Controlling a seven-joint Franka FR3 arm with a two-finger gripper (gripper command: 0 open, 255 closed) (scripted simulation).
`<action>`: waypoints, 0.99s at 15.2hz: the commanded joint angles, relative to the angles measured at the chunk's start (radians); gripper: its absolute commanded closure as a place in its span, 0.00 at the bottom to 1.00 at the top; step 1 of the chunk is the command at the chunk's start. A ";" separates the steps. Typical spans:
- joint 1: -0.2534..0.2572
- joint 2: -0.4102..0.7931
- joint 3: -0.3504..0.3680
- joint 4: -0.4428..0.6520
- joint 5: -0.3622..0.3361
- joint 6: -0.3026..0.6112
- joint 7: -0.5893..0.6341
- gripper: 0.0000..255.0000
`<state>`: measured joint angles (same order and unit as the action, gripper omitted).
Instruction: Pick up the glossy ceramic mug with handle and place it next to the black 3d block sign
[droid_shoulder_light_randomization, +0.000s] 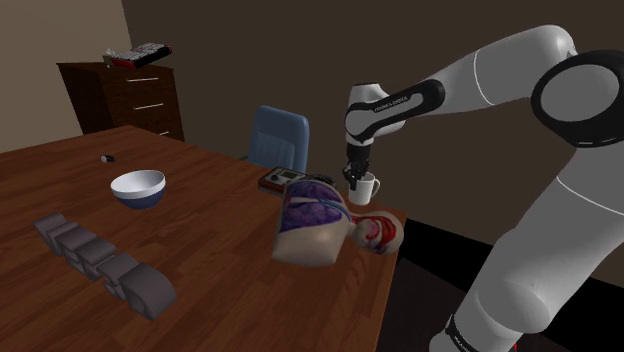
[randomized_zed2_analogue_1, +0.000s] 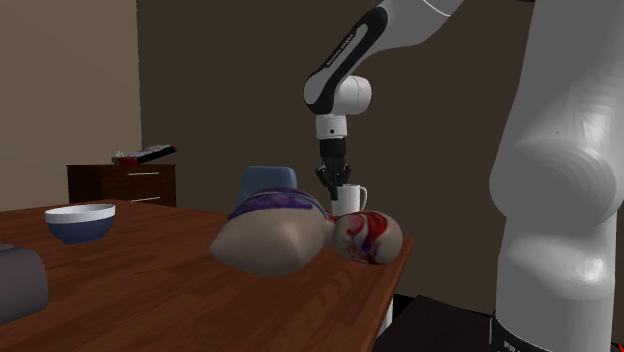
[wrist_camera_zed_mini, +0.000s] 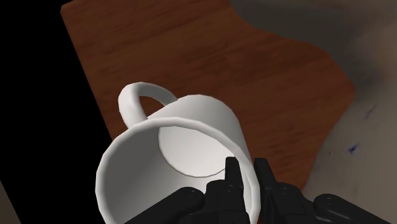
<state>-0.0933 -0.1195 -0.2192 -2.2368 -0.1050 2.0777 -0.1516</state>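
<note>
The fingers (wrist_camera_zed_mini: 232, 175) are closed on the rim of the white mug (wrist_camera_zed_mini: 178, 153), one inside the wall and one outside (the handle (wrist_camera_zed_mini: 125, 105) sits on the opposite side), with the cup over the surface (wrist_camera_zed_mini: 210, 57) at its far right corner. The shoulder view adds the gripper (droid_shoulder_light_randomization: 355, 181) pinching it from above, and the dark grey block sign (droid_shoulder_light_randomization: 100, 262) well apart at the near left. The lettering (droid_shoulder_light_randomization: 385, 104) on the arm (droid_shoulder_light_randomization: 480, 75) is too small to read.

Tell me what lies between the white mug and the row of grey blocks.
In the shoulder view, the beige and purple figure lies between mug and blocks; the rest is bare tabletop.
</note>
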 joint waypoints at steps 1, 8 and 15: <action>0.001 -0.010 0.002 0.019 0.000 -0.029 0.000 1.00; 0.002 -0.040 0.006 0.084 -0.002 -0.124 -0.001 1.00; 0.004 -0.060 0.010 0.159 -0.002 -0.218 -0.005 1.00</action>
<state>-0.0905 -0.1747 -0.2115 -2.0848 -0.1067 1.8713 -0.1588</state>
